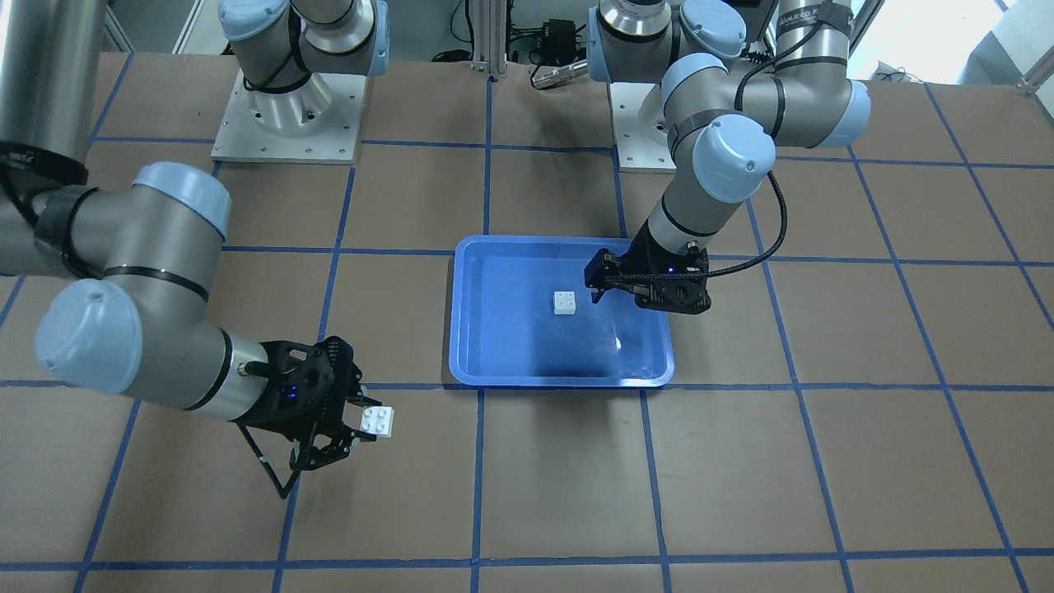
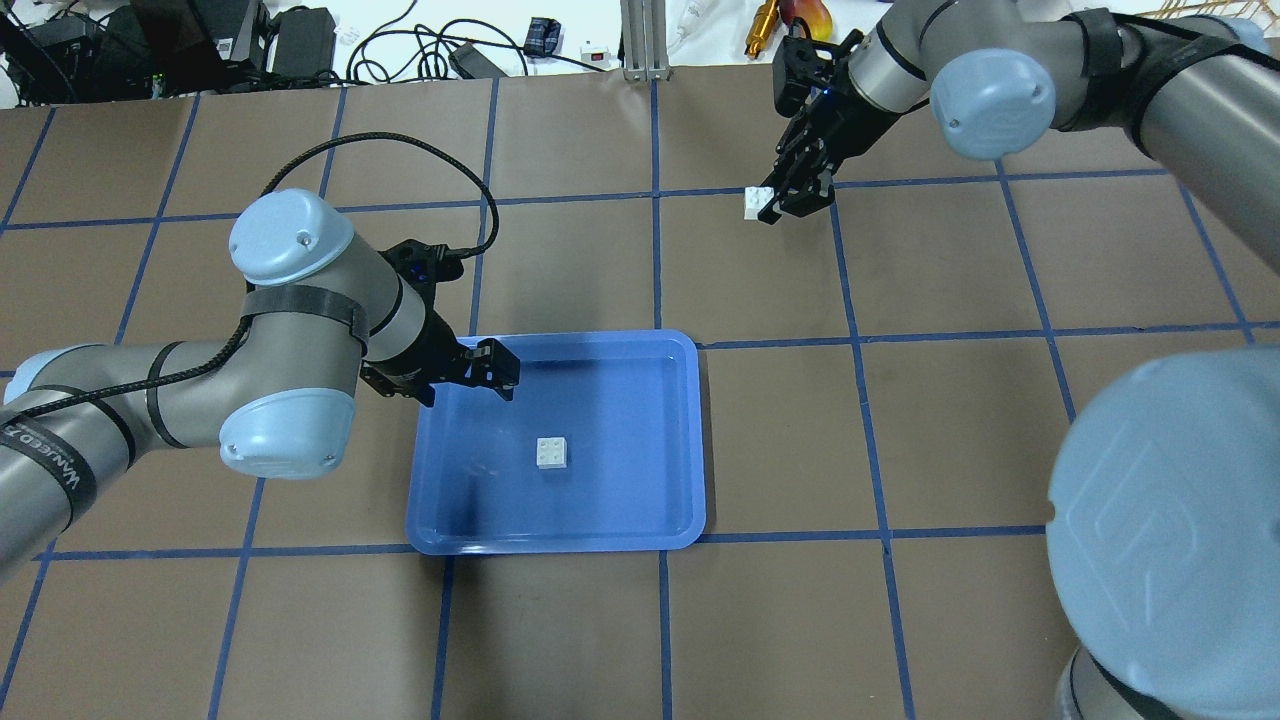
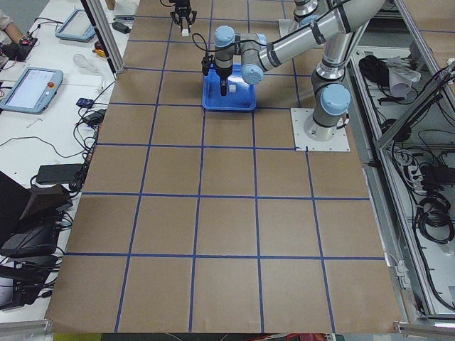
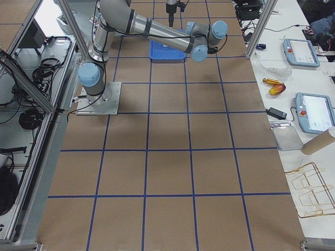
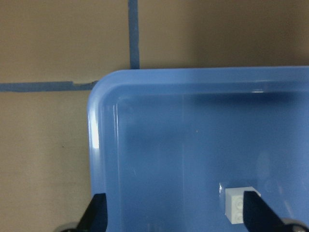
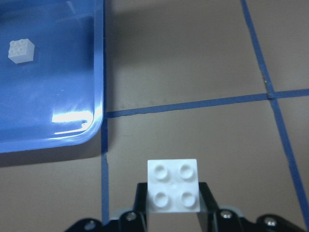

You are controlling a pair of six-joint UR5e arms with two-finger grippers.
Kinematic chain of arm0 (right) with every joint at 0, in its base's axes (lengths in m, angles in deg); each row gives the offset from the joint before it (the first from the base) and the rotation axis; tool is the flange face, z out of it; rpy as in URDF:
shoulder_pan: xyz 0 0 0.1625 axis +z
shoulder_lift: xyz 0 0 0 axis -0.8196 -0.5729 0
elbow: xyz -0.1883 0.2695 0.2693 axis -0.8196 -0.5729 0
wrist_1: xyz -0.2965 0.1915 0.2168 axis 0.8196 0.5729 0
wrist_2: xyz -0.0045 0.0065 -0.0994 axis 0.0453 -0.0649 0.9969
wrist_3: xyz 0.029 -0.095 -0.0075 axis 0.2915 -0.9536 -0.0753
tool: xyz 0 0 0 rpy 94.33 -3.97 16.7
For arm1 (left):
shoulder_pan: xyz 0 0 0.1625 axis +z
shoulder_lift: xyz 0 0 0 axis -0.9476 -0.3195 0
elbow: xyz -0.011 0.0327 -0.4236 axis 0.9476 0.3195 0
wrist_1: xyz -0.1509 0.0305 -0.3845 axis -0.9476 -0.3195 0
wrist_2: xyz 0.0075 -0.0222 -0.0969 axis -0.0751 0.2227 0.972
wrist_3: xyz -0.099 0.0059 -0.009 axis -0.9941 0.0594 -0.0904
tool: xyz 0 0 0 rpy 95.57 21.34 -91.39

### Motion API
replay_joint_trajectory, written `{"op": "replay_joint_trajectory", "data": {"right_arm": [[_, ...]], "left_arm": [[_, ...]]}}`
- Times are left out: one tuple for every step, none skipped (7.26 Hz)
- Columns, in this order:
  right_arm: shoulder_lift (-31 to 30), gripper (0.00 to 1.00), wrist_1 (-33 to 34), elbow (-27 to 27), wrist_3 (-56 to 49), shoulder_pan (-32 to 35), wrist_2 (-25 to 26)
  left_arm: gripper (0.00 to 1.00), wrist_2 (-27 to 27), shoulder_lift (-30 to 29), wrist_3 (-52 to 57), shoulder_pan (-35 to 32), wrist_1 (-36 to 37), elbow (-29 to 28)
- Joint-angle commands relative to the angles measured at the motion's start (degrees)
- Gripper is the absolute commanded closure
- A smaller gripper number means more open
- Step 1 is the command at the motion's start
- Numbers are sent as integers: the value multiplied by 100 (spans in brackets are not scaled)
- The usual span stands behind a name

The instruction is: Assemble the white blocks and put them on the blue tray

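1. The blue tray (image 2: 640,490) is being overhung on its left side by the left gripper (image 2: 497,372), jaws apart.
2. Its middle is being taken up by one white block (image 2: 552,453).
3. The tabletop (image 2: 780,300) between tray and right gripper (image 2: 778,203), where a second white block (image 2: 756,203) is being clamped, is being left unobstructed.

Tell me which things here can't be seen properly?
- Held white block: right wrist view shows only its studded face; the right hand covers its sides.
- Blue tray: mostly behind the right arm in the exterior right view; loose block unseen.
- Left hand: only fingertips show; the left wrist view's bottom edge cuts the rest.
- Exterior left view: both blocks too small for detail.
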Motion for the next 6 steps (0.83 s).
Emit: {"op": "replay_joint_trajectory", "data": {"right_arm": [[-588,100,1595,1635,623,262,32],[-730,100,2151,2112,904,437,41],[-766,100,2557,2421,976,673,163],[-757,100,3066,2642,994,893,321],[-766,100,3314,2827,1003,1070,322],[-757,100,3639,3012,1134,1263,322]], "left_arm": [[0,154,3,83,27,10,33],[0,189,-110,75,53,157,7],[0,206,-146,66,10,463,59],[0,207,-68,92,36,484,208],[10,250,-15,528,62,554,279],[29,251,-5,619,71,572,271]]}}
